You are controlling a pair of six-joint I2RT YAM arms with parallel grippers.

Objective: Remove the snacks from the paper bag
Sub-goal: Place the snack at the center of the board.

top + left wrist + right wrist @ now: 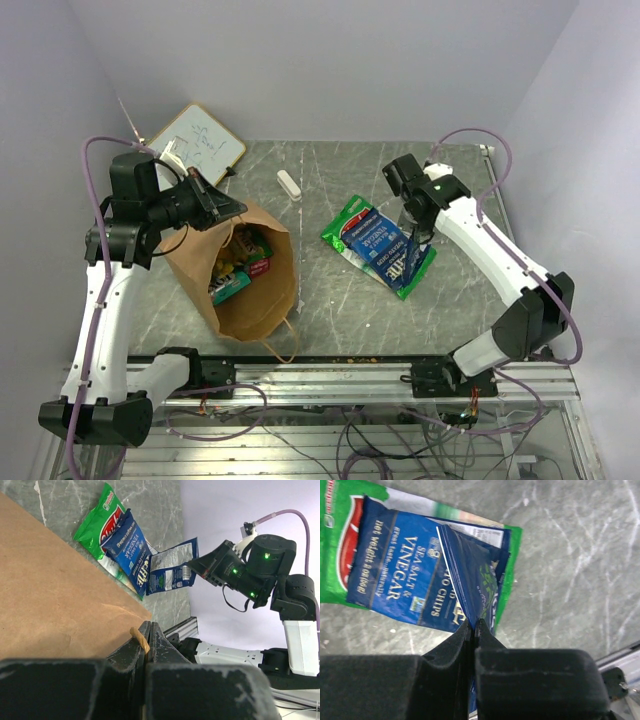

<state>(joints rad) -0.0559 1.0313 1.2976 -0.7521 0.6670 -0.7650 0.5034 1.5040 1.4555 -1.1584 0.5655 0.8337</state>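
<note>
The brown paper bag [255, 300] lies open on the left of the table, with several colourful packets [240, 262] inside. My left gripper [230, 208] is shut on the bag's twisted paper handle [139, 638] at the rim; the bag's side [55, 605] covers the lower left of the left wrist view. A green snack packet [347, 222] lies mid-table with a blue packet [376, 246] on top of it. My right gripper [474, 624] is shut on the corner of a second blue packet [470, 575] and holds it just above that pile. The left wrist view shows this packet [171, 570] hanging from the gripper.
A wood-framed whiteboard [200, 145] leans at the back left. A small white block [289, 184] lies behind the bag. The metal front rail [330, 375] runs along the near edge. Walls close in on the left, back and right.
</note>
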